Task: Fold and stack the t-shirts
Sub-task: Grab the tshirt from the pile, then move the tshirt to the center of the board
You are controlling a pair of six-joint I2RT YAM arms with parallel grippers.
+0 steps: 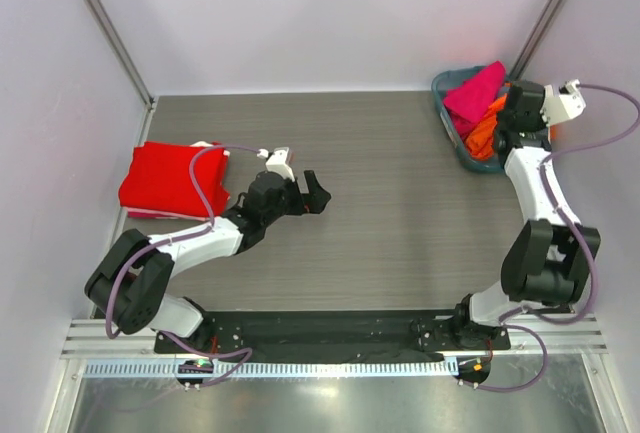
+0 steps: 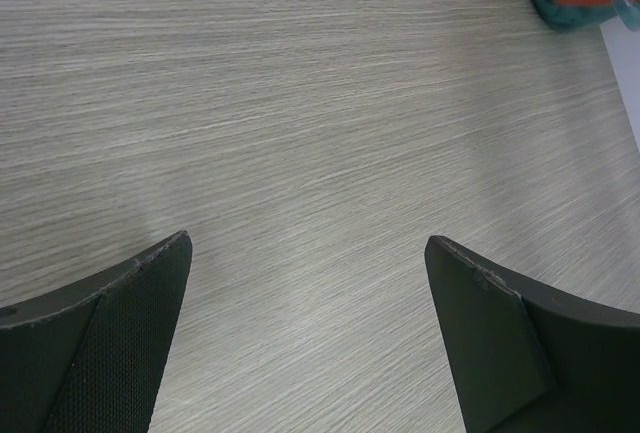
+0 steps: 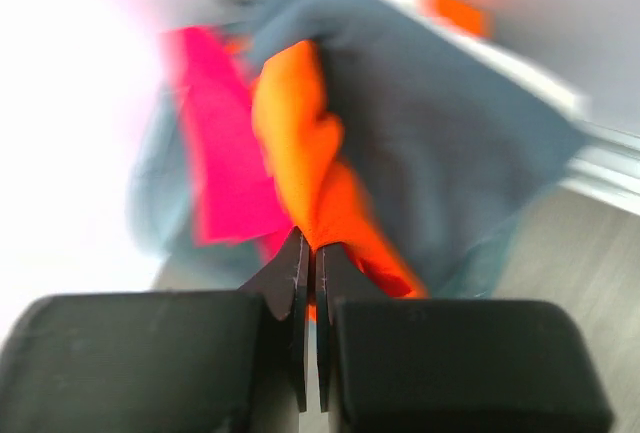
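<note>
Right wrist view: your right gripper [image 3: 310,288] is clamped on the orange t-shirt [image 3: 300,143] in the far-right basket [image 1: 447,111]. You're mid-pick, so the next move is probably to lift it clear. Your left gripper [image 2: 307,243] is spread wide, holding nothing.

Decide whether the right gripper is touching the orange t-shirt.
Touching. The right wrist view shows the right gripper closed, its fingers pinching a fold of the orange t-shirt, with the fabric running straight into their tips.

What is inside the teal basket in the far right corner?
The basket holds a magenta t-shirt and an orange t-shirt, which the right gripper pinches. Anything beneath them is covered.
</note>
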